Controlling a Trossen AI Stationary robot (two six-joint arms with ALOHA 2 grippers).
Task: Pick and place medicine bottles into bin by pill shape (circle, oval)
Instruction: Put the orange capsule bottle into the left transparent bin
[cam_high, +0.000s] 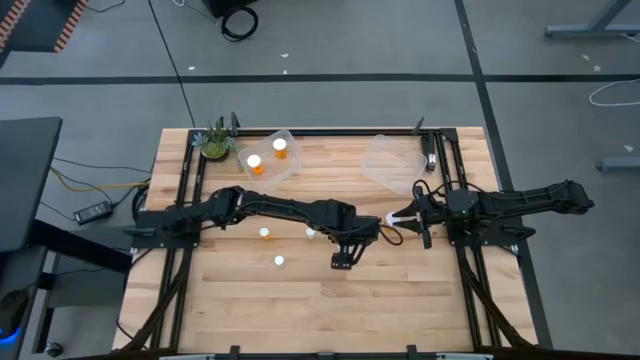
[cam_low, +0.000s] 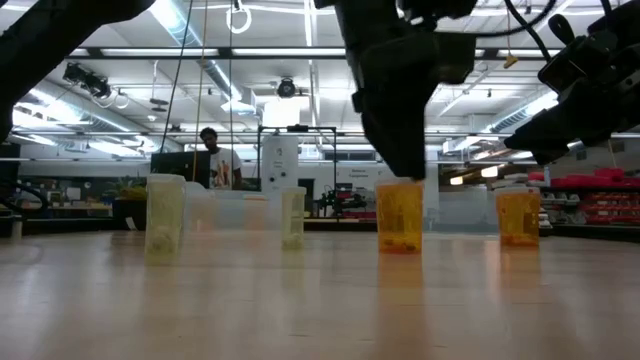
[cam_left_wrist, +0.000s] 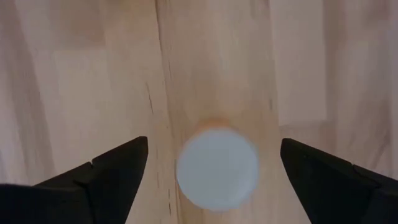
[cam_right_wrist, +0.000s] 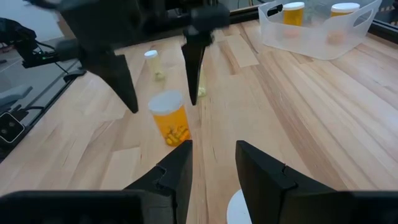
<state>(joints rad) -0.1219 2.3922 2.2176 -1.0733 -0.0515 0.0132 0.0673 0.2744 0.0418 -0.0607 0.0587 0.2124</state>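
Five white-capped medicine bottles (cam_high: 265, 233) stand upright on the table, two more inside the left bin (cam_high: 290, 163).

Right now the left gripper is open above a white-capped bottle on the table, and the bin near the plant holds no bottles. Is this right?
Not quite. The left gripper is open above the bottle, but the bin near the plant holds two bottles, as the high view shows.
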